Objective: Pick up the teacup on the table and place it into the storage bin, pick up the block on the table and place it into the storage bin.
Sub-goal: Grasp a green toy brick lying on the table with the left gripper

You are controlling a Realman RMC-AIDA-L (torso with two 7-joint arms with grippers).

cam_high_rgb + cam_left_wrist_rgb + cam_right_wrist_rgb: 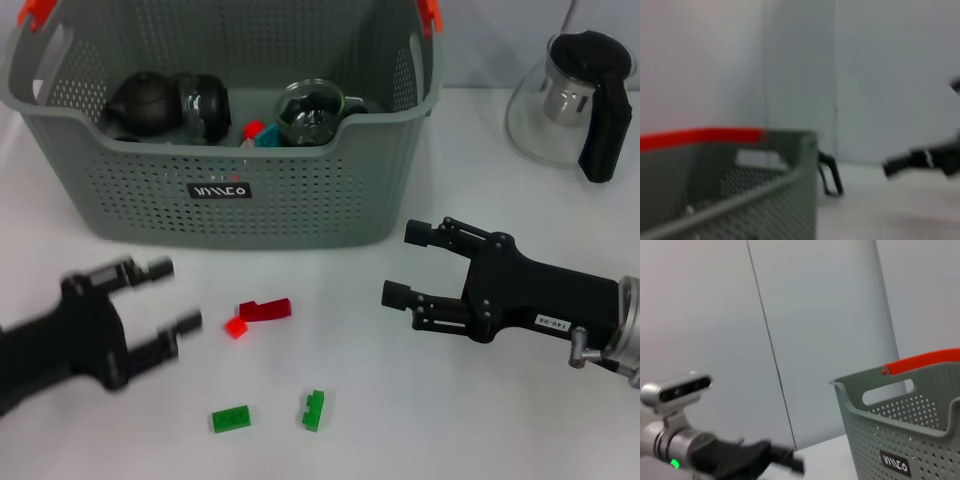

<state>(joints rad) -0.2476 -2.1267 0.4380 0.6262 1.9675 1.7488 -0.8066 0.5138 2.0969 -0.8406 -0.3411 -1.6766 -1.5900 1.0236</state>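
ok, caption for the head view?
Both open claws, left and right, hover on either side of the blocks before the bin.

You're seeing the black left gripper smeared by blur in the head view, its arm cut off at the frame's edge. The grey perforated plastic storage bin loses its back rim past the top edge. The clear glass teapot with black handle is whole near the right edge.

Left gripper low, fingers spread, empty; right gripper likewise, pointing left
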